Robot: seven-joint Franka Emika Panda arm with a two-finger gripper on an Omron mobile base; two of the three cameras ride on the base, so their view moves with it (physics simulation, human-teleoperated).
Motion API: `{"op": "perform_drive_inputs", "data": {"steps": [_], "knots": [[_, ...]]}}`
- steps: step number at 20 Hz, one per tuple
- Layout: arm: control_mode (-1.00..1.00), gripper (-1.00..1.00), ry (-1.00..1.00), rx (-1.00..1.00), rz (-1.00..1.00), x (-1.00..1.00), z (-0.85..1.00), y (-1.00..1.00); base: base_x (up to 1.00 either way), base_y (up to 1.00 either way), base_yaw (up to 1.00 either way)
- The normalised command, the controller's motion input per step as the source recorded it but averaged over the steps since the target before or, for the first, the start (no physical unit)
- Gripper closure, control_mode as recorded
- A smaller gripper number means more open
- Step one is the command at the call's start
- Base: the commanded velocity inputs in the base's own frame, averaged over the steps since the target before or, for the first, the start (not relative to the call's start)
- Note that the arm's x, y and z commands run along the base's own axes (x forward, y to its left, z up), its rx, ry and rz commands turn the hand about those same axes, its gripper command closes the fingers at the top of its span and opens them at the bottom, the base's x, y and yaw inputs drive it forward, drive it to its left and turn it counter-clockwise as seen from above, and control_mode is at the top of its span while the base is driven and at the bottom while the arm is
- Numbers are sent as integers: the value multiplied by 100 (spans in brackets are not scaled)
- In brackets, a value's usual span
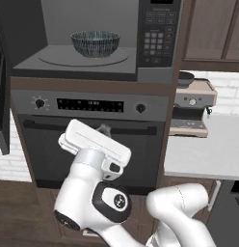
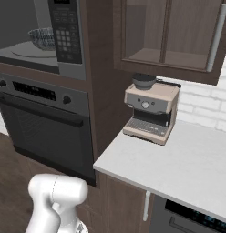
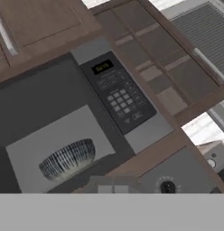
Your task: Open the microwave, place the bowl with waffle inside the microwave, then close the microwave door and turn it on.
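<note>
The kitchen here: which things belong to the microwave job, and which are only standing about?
Belong to the job:
- microwave, cavity open
- microwave door, swung open at the left
- bowl, on the turntable inside
- gripper, in front of the oven

Standing about:
- oven under the microwave
- coffee machine on the counter
- wall cabinet

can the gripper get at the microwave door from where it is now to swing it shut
Probably yes. The microwave door stands swung open at the far left, and nothing lies between it and the shut gripper, which sits low in front of the oven. The bowl rests wholly inside the microwave, clear of the door's swing.
</note>
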Motion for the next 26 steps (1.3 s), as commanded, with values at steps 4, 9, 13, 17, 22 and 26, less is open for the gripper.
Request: {"op": "perform_drive_inputs", "data": {"steps": [4, 9, 13, 17, 22, 26], "knots": [[-100, 100, -34, -13, 0, 0, -1, 52, 0, 0, 0], [-100, 100, -20, -15, -1, 0, -17, 64, 0, 0, 0], [-100, 100, -6, -15, -4, 0, -20, 76, 0, 0, 0], [-100, 100, -2, -12, -8, -3, -6, 81, 0, 0, 0], [-100, 100, 0, -9, -3, -9, -3, 87, 0, 0, 0], [-100, 100, -1, -11, -2, 0, -9, 84, 0, 0, 0]]}}
